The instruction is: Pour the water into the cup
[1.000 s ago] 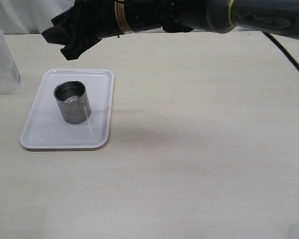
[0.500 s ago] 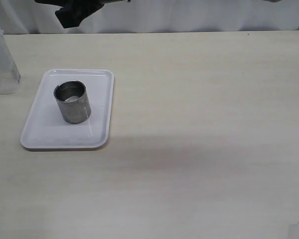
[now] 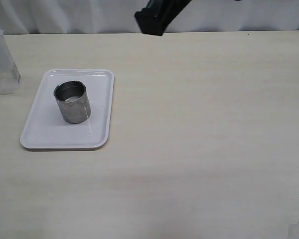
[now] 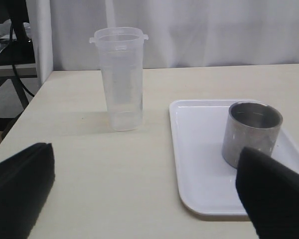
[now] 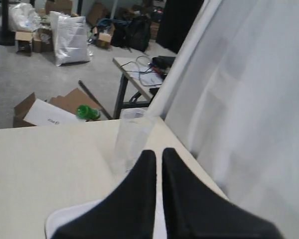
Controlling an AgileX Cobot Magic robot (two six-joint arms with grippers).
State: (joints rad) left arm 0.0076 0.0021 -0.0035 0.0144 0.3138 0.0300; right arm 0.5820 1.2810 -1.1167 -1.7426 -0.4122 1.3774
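Note:
The cup (image 3: 72,102), a short brushed-steel tumbler, stands upright on a white tray (image 3: 60,137). A pale sheen on its bottom may be the water (image 3: 70,99). My right gripper (image 3: 153,19) hangs high over the table's far edge, right of the tray, shut with nothing in it. In the right wrist view its black fingertips (image 5: 150,155) almost meet, and the right gripper (image 5: 158,153) holds nothing. My left gripper (image 4: 144,199) is open low over the table beside the tray (image 4: 204,169), one finger (image 4: 271,194) in front of the cup (image 4: 251,130).
A tall translucent plastic container (image 3: 1,59) stands upright on the table left of the tray, also the container (image 4: 120,79) in the left wrist view and the container (image 5: 132,134) beyond the right fingers. A white curtain backs the table.
The right arm, stretched across above the tray a second ago, has risen and drawn back to the right. Its jaws have closed. Cup, tray and container have not moved.

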